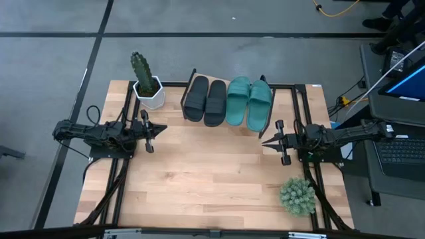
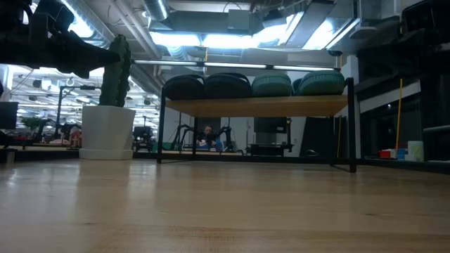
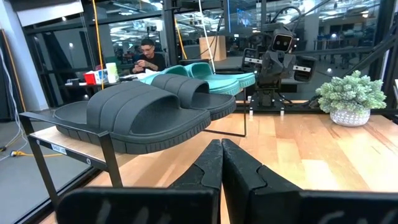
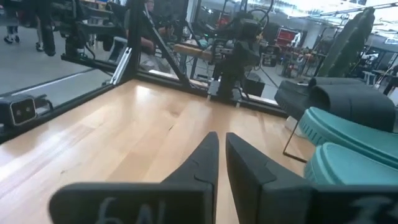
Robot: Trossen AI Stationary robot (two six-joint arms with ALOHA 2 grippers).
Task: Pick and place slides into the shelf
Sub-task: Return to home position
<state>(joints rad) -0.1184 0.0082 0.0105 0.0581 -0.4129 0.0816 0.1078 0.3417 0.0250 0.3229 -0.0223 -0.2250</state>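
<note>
Looks like this one's basically wrapped up. All four slides are on the shelf (image 2: 256, 106) at the far edge of the table, lined up side by side: the two black slides (image 1: 205, 100) on the left, the two teal-green slides (image 1: 250, 101) on the right. I can't spot any slide lying on the tabletop, so I'd say there's nothing left to pick.

The left gripper (image 1: 164, 127) sits at the table's left side and the right gripper (image 1: 264, 141) at its right side. Both point inward, the right one close to the shelf, fingers pinched together on nothing.

A potted cactus (image 1: 146, 81) stands just beside the shelf's left end, and a small bushy plant (image 1: 297, 196) is near the front right corner. Neither blocks anything.
</note>
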